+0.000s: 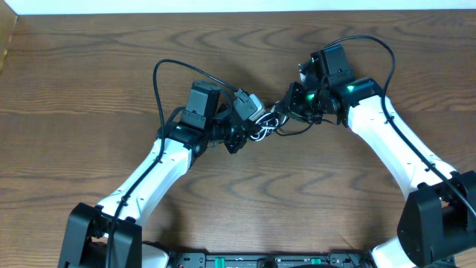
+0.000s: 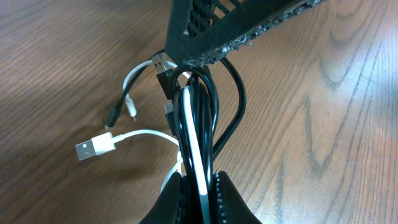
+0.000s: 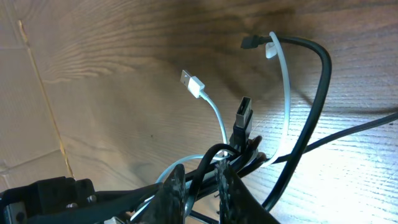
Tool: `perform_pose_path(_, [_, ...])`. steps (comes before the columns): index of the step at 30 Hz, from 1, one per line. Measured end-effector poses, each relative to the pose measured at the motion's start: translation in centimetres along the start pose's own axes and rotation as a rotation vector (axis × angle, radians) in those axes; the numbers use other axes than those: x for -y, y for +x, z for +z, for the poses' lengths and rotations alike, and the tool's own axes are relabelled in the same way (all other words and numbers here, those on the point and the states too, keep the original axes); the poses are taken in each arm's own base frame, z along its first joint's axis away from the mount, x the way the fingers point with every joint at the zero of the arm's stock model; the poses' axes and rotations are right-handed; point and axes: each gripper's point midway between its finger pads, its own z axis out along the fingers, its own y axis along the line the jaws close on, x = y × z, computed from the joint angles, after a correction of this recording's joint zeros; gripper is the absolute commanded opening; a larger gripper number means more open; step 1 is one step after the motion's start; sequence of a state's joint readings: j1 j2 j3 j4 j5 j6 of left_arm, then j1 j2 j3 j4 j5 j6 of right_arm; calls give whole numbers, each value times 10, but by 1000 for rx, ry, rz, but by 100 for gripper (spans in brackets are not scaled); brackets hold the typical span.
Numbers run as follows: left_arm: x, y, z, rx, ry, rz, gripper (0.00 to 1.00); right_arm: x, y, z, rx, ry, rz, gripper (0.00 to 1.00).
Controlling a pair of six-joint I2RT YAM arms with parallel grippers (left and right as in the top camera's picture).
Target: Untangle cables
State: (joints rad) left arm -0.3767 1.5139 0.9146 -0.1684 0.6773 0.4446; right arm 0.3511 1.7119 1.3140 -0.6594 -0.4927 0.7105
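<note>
The cable bundle (image 1: 264, 128) sits over the middle of the bench (image 1: 238, 216), a tight skein in which the black cable (image 2: 211, 112) and the white cable (image 2: 193, 143) run side by side. Its long axis lies straight between the two arms, so each set of jaws meets the bundle end-on, one at either end. At the bundle's left end the left jaws are clamped hard on several black strands and the white one together. At its other end the right jaws straddle the strands with little gap. I cannot tell whether they actually pinch them. Off one flank of the bundle the free ends spill out: the white plug (image 2: 93, 149), the black plug (image 3: 242, 115) and two smaller tips. The left arm (image 1: 160, 160) and right arm (image 1: 387, 141) are equally near. Any parting pull will likely have to run along that shared axis, or across it toward the loose plugs.
</note>
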Motion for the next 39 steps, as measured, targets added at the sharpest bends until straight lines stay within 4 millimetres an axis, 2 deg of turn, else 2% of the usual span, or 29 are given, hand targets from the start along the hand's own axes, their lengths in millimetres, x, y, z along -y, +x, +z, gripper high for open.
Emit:
perform_pose_path(3, [0, 0, 0, 0, 0, 0, 7, -1, 1, 1, -1, -2, 13, 8])
perform_pose_path(14, [0, 2, 0, -6, -1, -4, 8, -3, 2, 16, 28, -29, 3, 1])
perform_pose_path(21, [-2, 2, -1, -7, -9, -6, 7, -32, -2, 13, 30, -171, -96, 1])
perform_pose_path(27, [-2, 2, -1, -9, -10, -7, 7, -42, 2, 11, 8, -223, -144, 1])
perform_pose_path(30, [-2, 2, -1, -9, -11, -6, 8, -49, 2, 9, 0, -267, -180, 1])
perform_pose_path(35, [-1, 2, 0, -8, -5, -4, 8, -74, 2, -6, -21, -428, -269, 1])
perform_pose_path(39, [0, 2, 0, -7, -3, -4, 8, -73, -3, -19, -40, -493, -268, 1])
